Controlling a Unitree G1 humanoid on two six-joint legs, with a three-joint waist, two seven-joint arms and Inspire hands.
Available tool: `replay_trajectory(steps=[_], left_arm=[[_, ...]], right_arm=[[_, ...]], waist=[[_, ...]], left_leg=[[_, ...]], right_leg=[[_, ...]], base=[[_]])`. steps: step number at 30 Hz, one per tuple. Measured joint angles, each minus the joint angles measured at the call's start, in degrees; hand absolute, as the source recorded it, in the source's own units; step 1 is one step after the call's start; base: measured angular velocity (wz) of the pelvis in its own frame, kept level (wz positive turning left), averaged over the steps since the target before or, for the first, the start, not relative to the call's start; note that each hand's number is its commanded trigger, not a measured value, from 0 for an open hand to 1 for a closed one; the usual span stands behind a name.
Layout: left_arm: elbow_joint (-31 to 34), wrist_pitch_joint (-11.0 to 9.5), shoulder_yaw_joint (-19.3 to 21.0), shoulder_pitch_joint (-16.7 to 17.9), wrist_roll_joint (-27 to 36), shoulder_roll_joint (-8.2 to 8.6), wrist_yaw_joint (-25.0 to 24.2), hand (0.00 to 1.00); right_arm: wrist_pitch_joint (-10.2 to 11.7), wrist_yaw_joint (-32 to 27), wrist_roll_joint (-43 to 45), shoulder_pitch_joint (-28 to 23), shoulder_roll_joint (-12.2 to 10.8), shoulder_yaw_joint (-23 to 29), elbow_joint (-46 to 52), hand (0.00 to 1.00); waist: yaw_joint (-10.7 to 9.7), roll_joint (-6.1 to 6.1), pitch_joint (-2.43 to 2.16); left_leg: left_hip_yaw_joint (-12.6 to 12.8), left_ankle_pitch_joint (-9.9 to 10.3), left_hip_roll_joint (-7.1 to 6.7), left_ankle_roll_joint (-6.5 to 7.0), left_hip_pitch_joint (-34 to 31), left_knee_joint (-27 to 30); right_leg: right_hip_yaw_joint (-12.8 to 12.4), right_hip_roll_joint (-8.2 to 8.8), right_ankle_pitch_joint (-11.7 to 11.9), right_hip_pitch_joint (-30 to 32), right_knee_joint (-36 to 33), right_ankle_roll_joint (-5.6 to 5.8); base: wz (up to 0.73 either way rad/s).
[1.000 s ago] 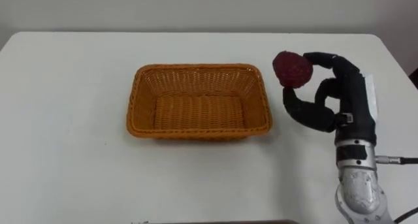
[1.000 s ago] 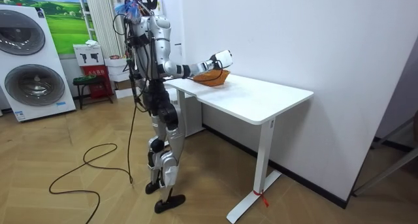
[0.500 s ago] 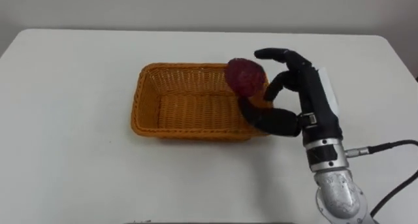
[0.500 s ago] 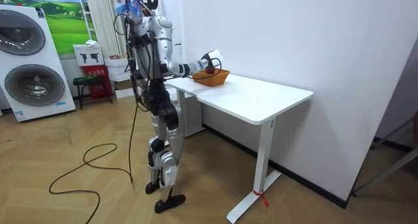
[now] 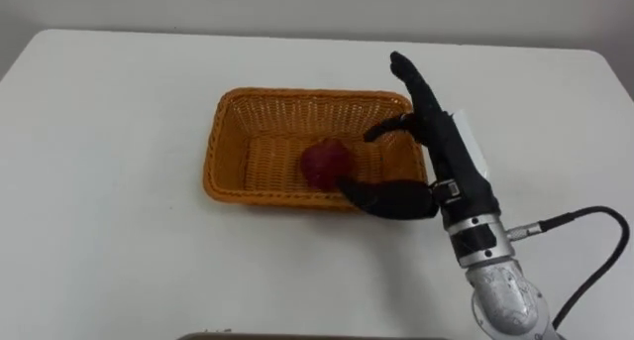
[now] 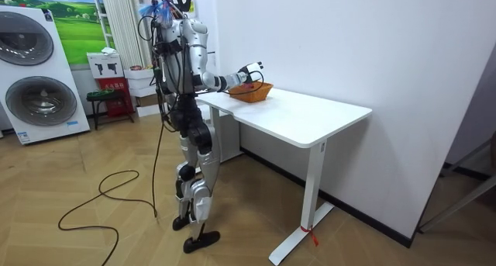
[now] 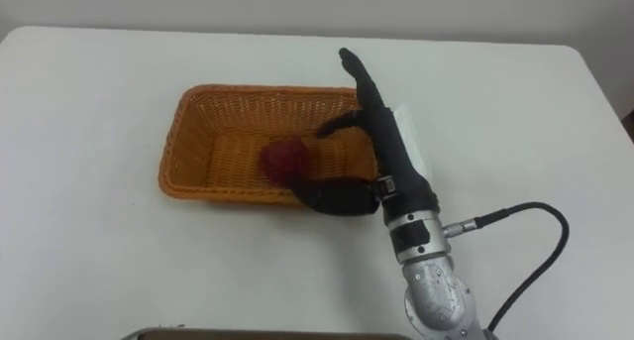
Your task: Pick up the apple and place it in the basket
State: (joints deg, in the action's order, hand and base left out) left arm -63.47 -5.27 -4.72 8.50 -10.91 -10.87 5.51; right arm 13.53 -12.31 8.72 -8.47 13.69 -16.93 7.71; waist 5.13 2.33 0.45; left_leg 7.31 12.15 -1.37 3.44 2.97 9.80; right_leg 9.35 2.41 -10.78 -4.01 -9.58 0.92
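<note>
A dark red apple (image 5: 326,164) (image 7: 283,159) lies on the floor of the orange wicker basket (image 5: 230,142) (image 7: 183,137), right of its middle, with no hand touching it. My right hand (image 5: 436,147) (image 7: 386,142) hangs over the basket's right end, open, its fingers stretched toward the far rim and the thumb pointing left at the near wall. In the room view I stand at the white table's (image 6: 302,119) end with the right hand (image 6: 249,70) reaching over the basket (image 6: 252,91).
The basket sits at the middle of the white table (image 5: 109,181), with bare tabletop all round it. In the room view, washing machines (image 6: 35,76) and a small stool (image 6: 101,103) stand behind me, away from the table.
My right hand carried the apple left from beside the basket to above its right end, then spread its fingers. The apple left the hand and now lies in the basket.
</note>
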Motion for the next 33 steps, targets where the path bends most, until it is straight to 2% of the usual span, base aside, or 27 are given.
replay_trajectory(steps=[7,10,13,15,17,19,22,25,27,30,33], left_arm=[[0.6,0.1,0.3,1.2,0.0,-0.02,0.0,0.0],[1.0,0.2,1.2,2.2,-0.3,-0.03,0.0,0.0],[1.1,0.7,3.3,3.4,-1.0,-0.49,0.2,0.0],[1.2,1.1,4.4,4.3,-1.0,-0.7,0.6,0.0],[1.2,1.1,5.1,5.4,-1.0,-0.69,0.7,0.0],[1.5,1.2,6.5,6.4,-1.0,-0.74,0.9,0.0],[1.6,1.3,8.7,8.0,-1.0,-1.0,1.9,0.0],[2.2,1.6,9.1,8.6,-1.0,-1.09,2.9,0.0],[2.9,2.3,9.3,9.0,-0.9,-1.09,2.9,0.0],[4.0,2.8,11.3,9.4,-1.1,-0.83,2.7,0.0],[7.0,2.8,12.7,9.9,-1.2,-0.8,2.7,0.0]], right_arm=[[-0.7,-0.8,0.9,0.1,0.1,2.5,-0.3,0.0],[-0.8,-2.4,0.3,0.1,0.2,6.1,-0.4,0.0],[-0.8,-6.3,-3.8,0.1,0.3,10.7,-1.3,0.0],[-0.2,-9.9,-7.5,0.5,0.6,14.5,-5.4,0.0],[-0.4,-12.8,-11.0,0.2,0.9,18.1,-7.9,0.0],[-0.3,-16.0,-15.2,0.1,1.0,21.2,-10.0,0.0],[-0.2,-21.4,-21.2,0.8,1.4,27.0,-18.0,0.0],[-0.3,-27.4,-29.2,0.7,1.5,31.3,-25.5,0.0],[-0.3,-30.9,-37.2,0.7,1.6,35.6,-31.2,0.0],[-0.3,-34.8,-42.4,0.2,1.5,40.6,-37.2,0.0],[-0.3,-37.7,-44.4,-1.7,1.5,42.9,-43.5,0.0]], waist=[[-0.5,0.14,-0.08],[-1.6,0.48,-0.31],[-1.9,0.69,-0.46],[-3.5,0.88,-0.51],[-3.9,0.83,-0.4],[-5.0,0.76,-0.47],[-6.7,0.76,-0.48],[-7.7,0.46,-0.49],[-8.8,-0.12,-0.81],[-9.9,-0.62,-1.01],[-10.7,-0.96,-0.99]], left_leg=[[0.0,0.0,0.0,-0.01,0.8,-0.2],[0.0,0.0,-0.09,0.0,1.2,-0.2],[-0.1,0.0,-0.14,0.0,1.3,-0.2],[-0.2,0.0,-0.14,0.0,1.4,-0.2],[-0.2,0.0,-0.16,0.01,1.3,-0.3],[-0.2,0.0,-0.16,0.02,1.4,-0.3],[-0.2,0.0,-0.18,0.02,1.4,-0.2],[-0.4,0.0,-0.17,0.01,1.4,-0.1],[-1.1,0.0,-0.28,0.02,1.3,-0.1],[-1.2,0.0,-0.25,0.02,1.7,-0.1],[-1.3,0.0,-0.25,0.01,1.6,-0.3]], right_leg=[[0.2,0.02,0.0,-0.8,0.1,0.0],[0.2,0.05,0.0,-1.6,0.4,0.01],[0.1,0.05,0.0,-2.1,0.9,0.08],[0.2,0.03,0.1,-2.0,0.9,0.1],[0.2,0.03,0.1,-2.1,0.8,0.15],[0.3,0.03,0.1,-2.1,0.8,0.15],[0.4,0.04,0.1,-2.5,0.8,0.15],[0.5,0.04,0.1,-2.4,0.8,0.15],[0.9,0.11,0.1,-2.5,0.8,0.16],[0.9,0.03,0.1,-2.9,0.9,0.16],[0.9,0.01,0.1,-2.9,0.9,0.16]], base=[[0.01],[0.05],[0.0],[0.02],[-0.02],[0.0],[0.06],[0.0],[0.11],[0.03],[0.0]])
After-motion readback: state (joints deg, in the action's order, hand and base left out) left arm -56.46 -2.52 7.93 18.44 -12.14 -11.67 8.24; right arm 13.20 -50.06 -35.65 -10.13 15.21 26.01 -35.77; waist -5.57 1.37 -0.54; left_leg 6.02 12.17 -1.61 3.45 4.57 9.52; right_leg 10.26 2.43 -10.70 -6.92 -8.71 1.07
